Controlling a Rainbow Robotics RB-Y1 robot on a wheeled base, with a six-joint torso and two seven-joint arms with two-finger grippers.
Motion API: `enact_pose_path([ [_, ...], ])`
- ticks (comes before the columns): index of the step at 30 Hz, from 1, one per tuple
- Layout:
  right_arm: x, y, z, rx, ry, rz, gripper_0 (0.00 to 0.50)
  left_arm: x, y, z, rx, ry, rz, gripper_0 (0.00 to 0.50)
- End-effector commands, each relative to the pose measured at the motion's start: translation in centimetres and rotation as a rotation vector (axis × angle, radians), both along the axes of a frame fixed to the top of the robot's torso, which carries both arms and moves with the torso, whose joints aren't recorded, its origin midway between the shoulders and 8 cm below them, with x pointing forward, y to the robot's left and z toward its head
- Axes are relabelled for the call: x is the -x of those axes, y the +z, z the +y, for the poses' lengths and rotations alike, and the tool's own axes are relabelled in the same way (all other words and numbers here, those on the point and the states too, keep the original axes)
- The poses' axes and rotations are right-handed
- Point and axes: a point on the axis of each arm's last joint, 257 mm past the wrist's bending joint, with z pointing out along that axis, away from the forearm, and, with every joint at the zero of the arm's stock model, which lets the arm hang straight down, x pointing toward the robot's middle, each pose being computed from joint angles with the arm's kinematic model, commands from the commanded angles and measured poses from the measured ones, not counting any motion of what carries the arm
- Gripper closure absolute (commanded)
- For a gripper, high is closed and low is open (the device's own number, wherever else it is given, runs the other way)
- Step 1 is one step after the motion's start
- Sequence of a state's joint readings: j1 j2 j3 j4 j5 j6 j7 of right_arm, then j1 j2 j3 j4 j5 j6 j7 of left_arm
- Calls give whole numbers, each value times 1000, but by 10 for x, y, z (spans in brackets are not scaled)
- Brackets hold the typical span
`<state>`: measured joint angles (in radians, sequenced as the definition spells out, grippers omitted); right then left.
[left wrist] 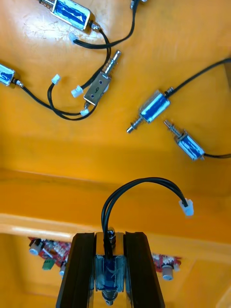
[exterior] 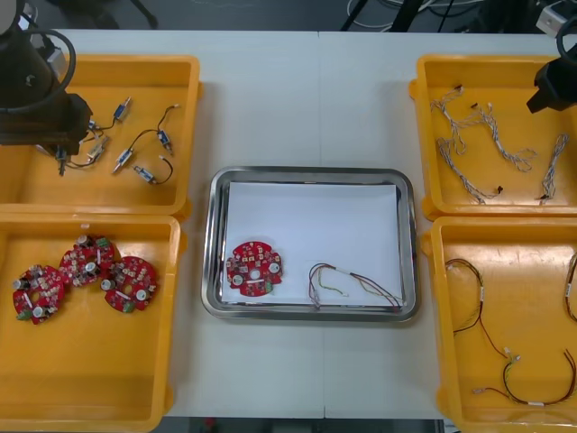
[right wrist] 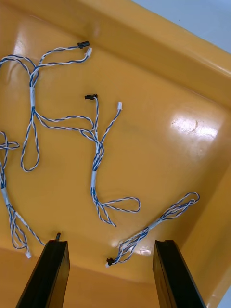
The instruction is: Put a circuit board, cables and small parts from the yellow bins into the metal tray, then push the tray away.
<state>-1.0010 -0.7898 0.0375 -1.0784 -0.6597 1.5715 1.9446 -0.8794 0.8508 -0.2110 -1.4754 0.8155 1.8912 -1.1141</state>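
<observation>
Far-left corner of the desk: left gripper is clenched on a small metal part, whose black cable arches out past the fingertips. It hangs over the far left yellow bin, by that bin's left edge. Other small metal parts with black leads lie loose across the bin's middle.

Near left yellow bin: three red circuit boards bunched in its far half, touching.

Metal tray sits mid-desk, white inside. One circuit board is in its near-left corner. A red and yellow cable runs along its near edge, just right of the board, not touching it.

Far right yellow bin: twisted blue and white cables spread over the floor. Right gripper is above them at the bin's far-right corner, fingers spread, holding nothing.

Near right yellow bin: red and yellow cables.
</observation>
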Motion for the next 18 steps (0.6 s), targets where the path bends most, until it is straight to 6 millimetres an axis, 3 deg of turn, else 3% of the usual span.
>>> enact_pose_path([
  [1,-23,21,15,-19,10,-62,0,-6,38,-22,29,25,-99,500],
  [11,-43,2,14,-56,-18,-74,0,-6,40,-95,136,20,-161,500],
  [18,-51,-6,16,-46,-13,-90,0,1,30,-146,156,1,-181,500],
])
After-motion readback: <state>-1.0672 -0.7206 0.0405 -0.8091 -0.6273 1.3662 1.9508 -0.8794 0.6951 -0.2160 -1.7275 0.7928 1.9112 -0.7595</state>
